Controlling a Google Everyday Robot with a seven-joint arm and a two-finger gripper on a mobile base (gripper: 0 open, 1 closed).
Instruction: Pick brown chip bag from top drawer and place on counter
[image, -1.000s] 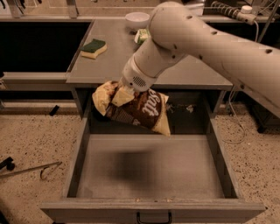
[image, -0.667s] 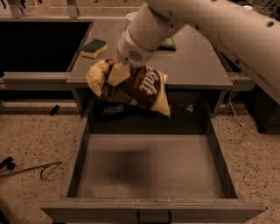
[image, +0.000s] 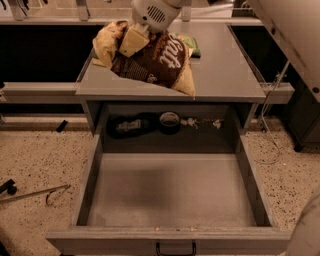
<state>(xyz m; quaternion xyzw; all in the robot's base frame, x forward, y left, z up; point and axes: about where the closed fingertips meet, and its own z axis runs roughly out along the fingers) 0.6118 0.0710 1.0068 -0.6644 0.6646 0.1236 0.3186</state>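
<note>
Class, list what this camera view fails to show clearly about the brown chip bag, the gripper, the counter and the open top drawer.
All in the camera view:
- The gripper, shut on the brown chip bag: its arm is cut off by the top edge.
- Whether the bag touches the counter: the bag hides its own underside.
- Green item: mostly covered by the bag.
- Dark items in the recess behind the top drawer: too dim to identify.
</note>
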